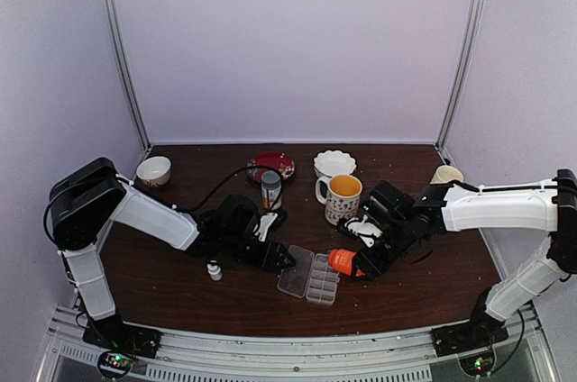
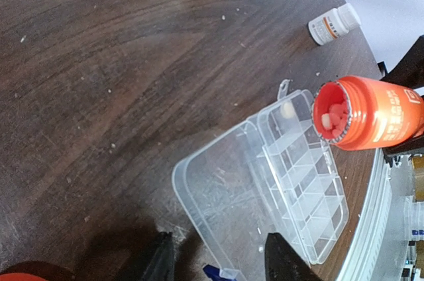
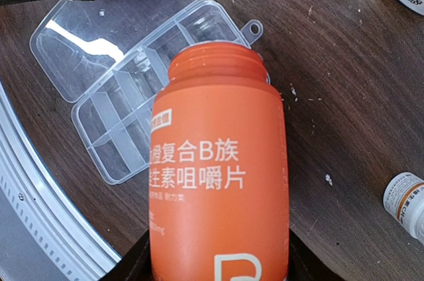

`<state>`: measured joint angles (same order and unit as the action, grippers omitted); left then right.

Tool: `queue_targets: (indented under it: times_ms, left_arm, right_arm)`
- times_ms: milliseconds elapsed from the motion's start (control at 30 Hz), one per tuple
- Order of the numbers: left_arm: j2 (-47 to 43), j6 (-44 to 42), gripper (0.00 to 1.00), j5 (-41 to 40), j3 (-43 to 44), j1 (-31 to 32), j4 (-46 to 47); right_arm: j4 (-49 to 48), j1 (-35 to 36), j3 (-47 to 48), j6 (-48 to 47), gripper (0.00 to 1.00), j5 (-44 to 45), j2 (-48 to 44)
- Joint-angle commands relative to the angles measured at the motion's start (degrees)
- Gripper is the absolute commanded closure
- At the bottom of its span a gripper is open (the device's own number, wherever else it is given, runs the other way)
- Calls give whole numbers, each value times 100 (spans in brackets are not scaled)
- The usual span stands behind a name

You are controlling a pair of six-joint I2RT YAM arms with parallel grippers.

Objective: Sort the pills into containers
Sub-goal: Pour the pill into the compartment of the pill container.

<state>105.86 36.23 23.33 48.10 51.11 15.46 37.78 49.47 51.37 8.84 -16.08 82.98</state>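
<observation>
The clear pill box lies open on the table, its lid (image 2: 218,195) flat beside its cells (image 2: 308,191) (image 1: 323,284) (image 3: 126,118). One pale pill (image 2: 287,110) sits in an end cell. My right gripper (image 3: 218,269) (image 1: 359,265) is shut on an uncapped orange bottle (image 3: 218,162) (image 2: 374,114) (image 1: 343,261), tipped on its side with its mouth over the box's end; cream pills (image 2: 333,117) show inside the neck. My left gripper (image 2: 222,266) (image 1: 287,260) is open, its fingers straddling the lid's near corner.
A yellow-lined mug (image 1: 343,195), a white scalloped bowl (image 1: 334,163), a red dish (image 1: 271,164), a small bowl (image 1: 153,169) and a grey-capped bottle (image 1: 270,189) stand behind. A small white bottle (image 1: 215,270) stands left of the box; another (image 3: 405,203) (image 2: 334,24) lies beyond the orange one.
</observation>
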Motion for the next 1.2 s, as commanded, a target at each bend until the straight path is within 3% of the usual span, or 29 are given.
queue_targets:
  times_ms: [0, 133, 667, 767, 867, 1000, 1167]
  left_arm:
    - [117, -133, 54, -19, -31, 30, 287]
    - [123, -136, 55, -38, -24, 30, 269]
    - [134, -134, 56, 53, -136, 26, 529]
    - [136, -125, 56, 55, -144, 30, 548]
    - [136, -125, 56, 47, -144, 30, 546]
    - [136, -121, 56, 32, -146, 30, 554]
    - [136, -118, 56, 31, -158, 39, 556]
  right_arm:
    - [91, -29, 207, -75, 83, -35, 20]
    - [169, -34, 263, -45, 84, 266, 38]
    - [-7, -34, 245, 46, 87, 56, -35]
    - [307, -34, 373, 1, 87, 234, 99]
    - [-42, -37, 234, 60, 89, -125, -111]
    - [300, -36, 410, 87, 89, 316, -47]
    - [45, -34, 294, 142, 88, 138, -24]
